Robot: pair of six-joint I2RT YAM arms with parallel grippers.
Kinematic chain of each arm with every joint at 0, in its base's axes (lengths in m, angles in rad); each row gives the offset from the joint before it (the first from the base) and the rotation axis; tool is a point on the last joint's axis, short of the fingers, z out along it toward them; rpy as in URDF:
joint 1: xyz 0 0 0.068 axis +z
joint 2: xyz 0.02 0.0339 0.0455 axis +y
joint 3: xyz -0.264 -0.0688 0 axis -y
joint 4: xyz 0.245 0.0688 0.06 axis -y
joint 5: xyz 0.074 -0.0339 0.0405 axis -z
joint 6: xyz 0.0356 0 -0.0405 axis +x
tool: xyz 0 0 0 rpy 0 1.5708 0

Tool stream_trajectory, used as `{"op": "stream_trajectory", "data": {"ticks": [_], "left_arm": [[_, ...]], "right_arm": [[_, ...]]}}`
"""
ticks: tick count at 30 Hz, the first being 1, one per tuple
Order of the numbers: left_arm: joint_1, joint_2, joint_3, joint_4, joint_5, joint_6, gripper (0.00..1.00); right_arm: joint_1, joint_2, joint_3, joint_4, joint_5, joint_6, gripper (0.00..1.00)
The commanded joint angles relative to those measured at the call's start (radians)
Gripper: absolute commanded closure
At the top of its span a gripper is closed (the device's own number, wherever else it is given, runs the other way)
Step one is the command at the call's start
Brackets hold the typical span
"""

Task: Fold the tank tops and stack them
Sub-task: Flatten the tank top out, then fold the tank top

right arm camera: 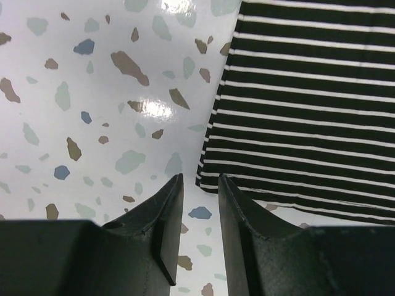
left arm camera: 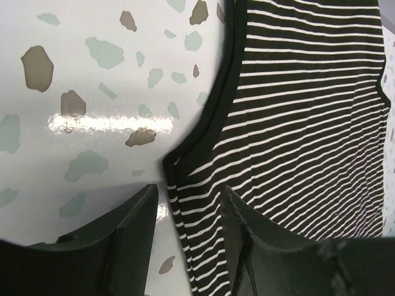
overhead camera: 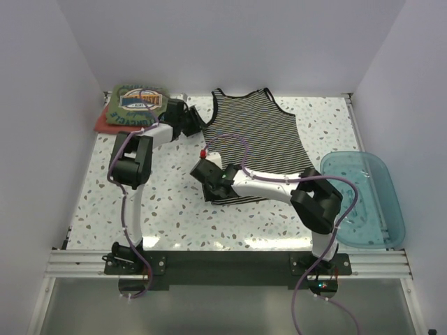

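- Striped tank top [overhead camera: 258, 129] lies flat at centre-back of the table [overhead camera: 160, 209], straps toward the back wall, hem toward the arms.
- Left gripper [overhead camera: 198, 123] sits at the top's left armhole. In the left wrist view the fingers [left arm camera: 133, 234] are spread, and the bound edge of the striped top [left arm camera: 296, 123] runs down into the gap [left arm camera: 191, 209]. Nothing is pinched.
- Right gripper [overhead camera: 211, 180] is low at the hem's left corner. Its fingers [right arm camera: 166, 228] are parted by a narrow gap [right arm camera: 200, 209] with bare table showing through, and the hem corner [right arm camera: 308, 92] is just ahead of the tips, apart from them.
- Open table lies left of the striped top and along the near edge. The right side is tighter, with the blue basket [overhead camera: 377, 188] near the right arm's elbow.
- Olive green tank top [overhead camera: 140, 103] sits folded on a red one [overhead camera: 103, 124] in the back-left corner, close to both walls and just behind the left arm's wrist.
- Hidden: from above, the right arm covers the hem's left part. Can't tell if any fingertip touches the table.
- The right wrist view cuts the top off on the right.
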Motion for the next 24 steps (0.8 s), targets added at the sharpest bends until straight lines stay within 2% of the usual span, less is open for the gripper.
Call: {"op": "stream_trajectory", "data": {"ticks": [1, 3, 8, 11, 13, 17, 24], "left_arm": [[-0.006, 0.039, 0.028, -0.042, -0.056, 0.04, 0.51], [-0.006, 0.042, 0.028, -0.042, -0.061, 0.037, 0.51], [-0.006, 0.031, 0.011, -0.042, -0.081, 0.037, 0.52], [-0.004, 0.024, 0.008, -0.042, -0.084, 0.04, 0.52], [-0.004, 0.025, 0.011, -0.042, -0.089, 0.046, 0.52], [-0.006, 0.03, -0.009, -0.033, -0.087, 0.04, 0.53], [-0.015, 0.028, -0.044, -0.021, -0.092, 0.026, 0.62]], "right_arm": [[0.017, 0.015, 0.014, -0.016, 0.032, -0.007, 0.65], [0.02, 0.037, 0.014, -0.015, 0.024, -0.009, 0.61], [0.029, 0.083, 0.008, -0.013, 0.012, -0.009, 0.61], [0.031, 0.08, -0.009, -0.039, 0.03, 0.002, 0.72], [0.031, 0.038, -0.032, -0.049, 0.044, 0.01, 0.84], [0.029, -0.04, -0.087, -0.038, 0.041, 0.004, 1.0], [0.014, -0.097, -0.107, -0.019, -0.002, 0.005, 1.0]]}}
